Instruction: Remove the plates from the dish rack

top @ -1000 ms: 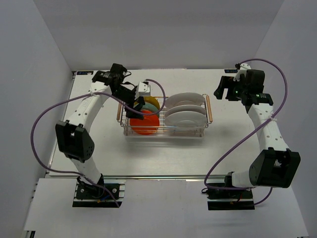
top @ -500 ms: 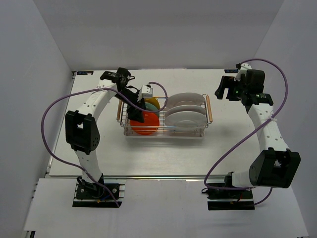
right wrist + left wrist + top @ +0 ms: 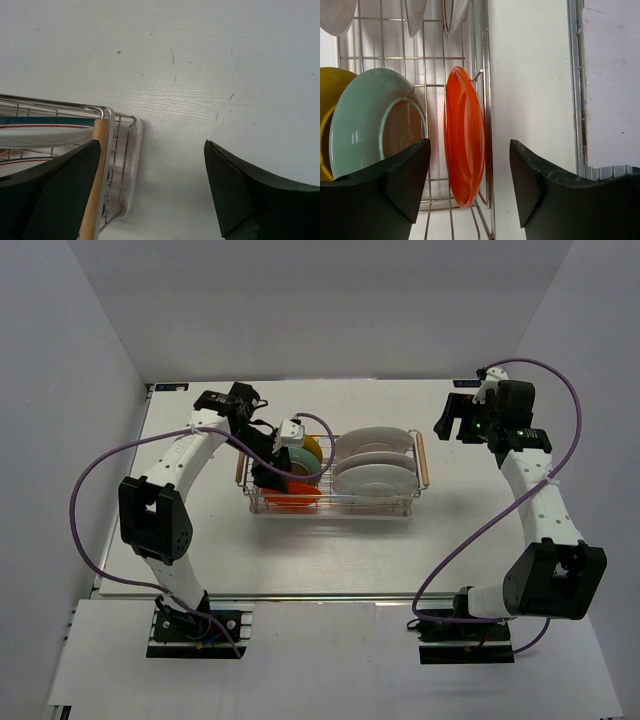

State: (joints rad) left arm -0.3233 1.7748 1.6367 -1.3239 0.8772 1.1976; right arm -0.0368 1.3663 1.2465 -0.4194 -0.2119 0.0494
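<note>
The dish rack [image 3: 400,504] stands mid-table with wooden handles at both ends. Its left half holds a yellow plate [image 3: 313,445], a teal plate [image 3: 303,459] and an orange-red plate [image 3: 297,499]; its right half holds three white plates [image 3: 372,462]. My left gripper [image 3: 270,477] is open over the rack's left end. In the left wrist view the orange-red plate [image 3: 465,135] stands on edge between my open jaws [image 3: 470,185], touching neither, with the teal plate [image 3: 375,120] beside it. My right gripper [image 3: 455,420] is open and empty beyond the rack's right end.
In the right wrist view the rack's right wooden handle [image 3: 95,185] and a white plate's green-and-red rim [image 3: 45,126] lie at the left, with bare table to the right. The rack's front wire wall [image 3: 482,75] runs close beside the orange-red plate.
My left gripper has come down lower over the rack's left end, and the orange-red plate has tipped, showing less of its face. The right arm has not moved.
</note>
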